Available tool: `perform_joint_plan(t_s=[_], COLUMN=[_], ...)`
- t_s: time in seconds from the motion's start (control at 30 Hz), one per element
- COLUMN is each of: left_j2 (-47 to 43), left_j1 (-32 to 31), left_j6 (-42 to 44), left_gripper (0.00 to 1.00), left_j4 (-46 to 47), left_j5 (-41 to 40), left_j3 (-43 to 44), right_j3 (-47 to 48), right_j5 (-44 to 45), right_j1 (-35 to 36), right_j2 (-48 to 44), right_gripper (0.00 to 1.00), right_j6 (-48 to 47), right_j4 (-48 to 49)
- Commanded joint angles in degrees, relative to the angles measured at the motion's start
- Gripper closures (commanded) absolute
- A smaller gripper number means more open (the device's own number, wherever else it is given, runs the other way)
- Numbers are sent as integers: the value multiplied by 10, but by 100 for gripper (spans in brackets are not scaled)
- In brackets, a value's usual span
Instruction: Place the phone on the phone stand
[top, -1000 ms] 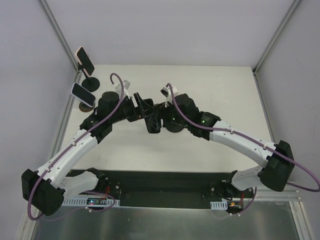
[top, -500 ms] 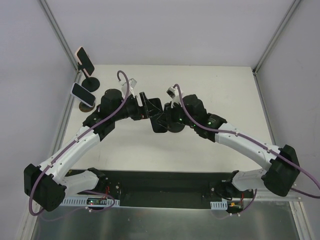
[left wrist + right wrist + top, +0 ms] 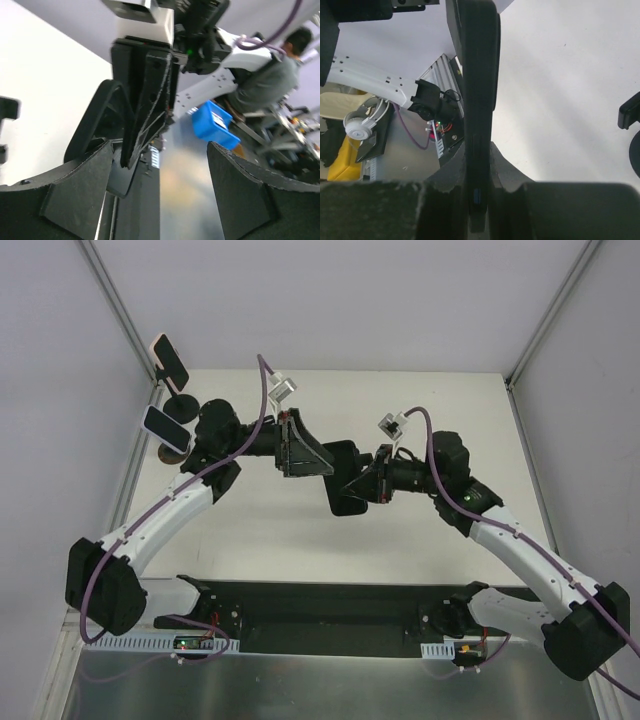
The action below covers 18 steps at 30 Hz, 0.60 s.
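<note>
Right wrist: phone (image 3: 479, 100) apparently edge-on between right jaws

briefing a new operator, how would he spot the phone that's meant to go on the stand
Look at the middle of the white table. There the right gripper clamps a dark phone. Unlike the two pale-rimmed phones propped up at the back left corner, it is all dark and held in a gripper.

White table (image 3: 455, 405) boxed in by pale grey walls (image 3: 340, 300)
</note>
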Motion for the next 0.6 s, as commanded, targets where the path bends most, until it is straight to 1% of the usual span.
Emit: perform_joint_plan(t_s=[0.0, 0.1, 0.13, 0.2, 0.23, 0.27, 0.3, 0.33, 0.37, 0.4, 0.43, 0.5, 0.53, 0.57], left_j2=[56, 59, 46, 31, 13, 0, -10, -31, -41, -49, -66, -78, -77, -72], left_j1=[-13, -13, -13, -11, -9, -6, -4, 1, 5, 9, 19, 29, 37, 39], left_j6=[-108, -119, -119, -103, -68, -41, -11, 58, 92, 120, 157, 166, 158, 148], left_gripper=[28, 35, 37, 37, 33, 30, 28, 25, 22, 21, 21, 16, 15, 14], left_j4=[191, 226, 235, 226, 207, 141, 98, 50, -51, -86, -123, -184, -190, -187], left_j5=[125, 119, 117, 118, 118, 111, 104, 73, 56, 37, -32, -112, -130, -113], left_j3=[42, 44, 44, 46, 49, 53, 57, 62, 76, 82, 88, 87, 84, 84], right_j3=[12, 14, 12, 8, 6, 5, 5, 7, 9, 15, 18, 24, 29, 32], right_j5=[-125, -121, -118, -114, -117, -119, -121, -127, -132, -138, -151, -162, -169, -170], right_j1=[-4, -6, -9, -24, -35, -41, -43, -49, -51, -53, -52, -52, -52, -53], right_j2=[-25, -32, -39, -47, -55, -59, -63, -69, -72, -75, -76, -74, -75, -75], right_gripper=[99, 99, 99, 99, 99, 99, 99, 99, 99, 99, 99, 99, 99, 99], right_j6=[37, 40, 40, 39, 36, 33, 29, 24, 13, 10, 9, 9, 8, 8], right_j4=[114, 117, 116, 108, 105, 95, 88, 82, 68, 64, 60, 59, 59, 59])
